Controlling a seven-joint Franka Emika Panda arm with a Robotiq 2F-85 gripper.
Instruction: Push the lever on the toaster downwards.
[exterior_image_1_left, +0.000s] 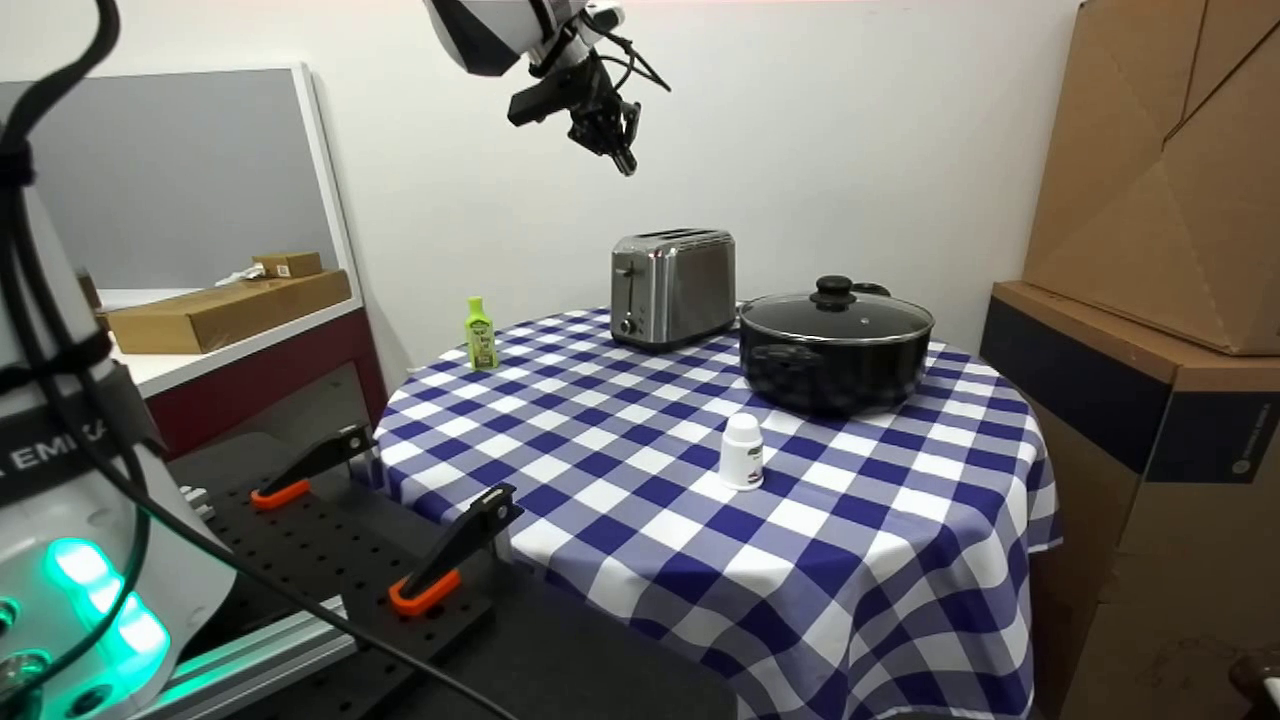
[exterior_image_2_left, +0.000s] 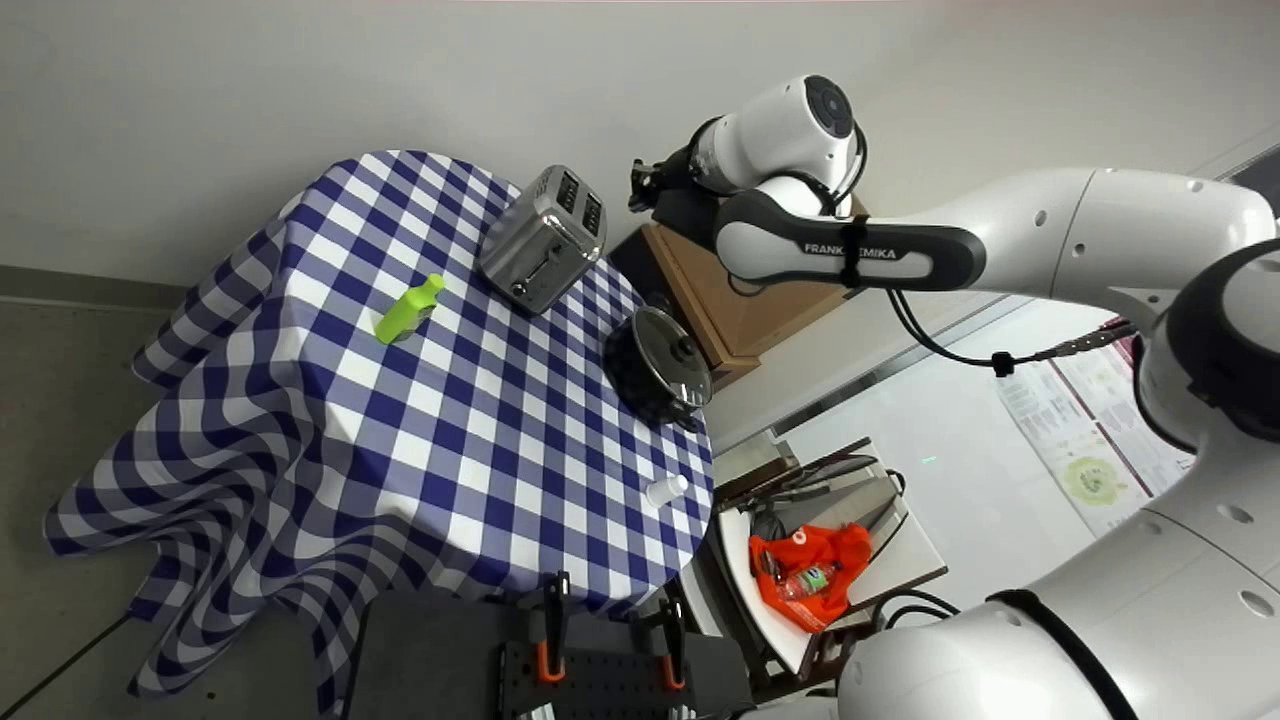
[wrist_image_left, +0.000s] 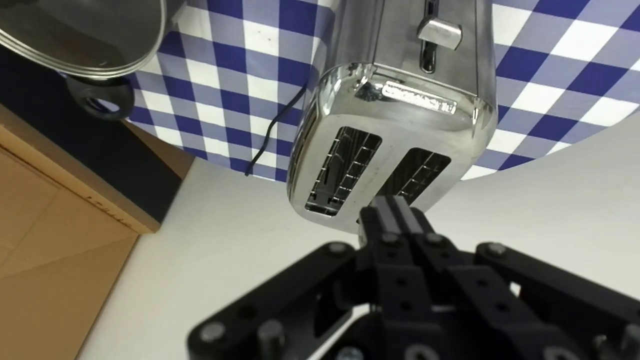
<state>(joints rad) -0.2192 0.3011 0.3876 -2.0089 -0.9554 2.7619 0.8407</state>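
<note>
Silver boxy toaster (wrist_image_left: 397, 116), round-edged, lever (wrist_image_left: 441, 33) probably metal — black fingers (wrist_image_left: 384, 220) above, closed, tip against tip.

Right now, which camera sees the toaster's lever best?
The wrist view: there the lever shows big and close, silvery against its dark slot. Both exterior views show it too, but only as a tiny detail on the toaster, harder to make out.

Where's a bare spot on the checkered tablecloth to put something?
The tablecloth is bare in the middle, between the green bottle, toaster, black pot and white bottle. There's a smaller patch between green bottle and toaster. It's crowded around toaster and black pot, with a black cord between them.
</note>
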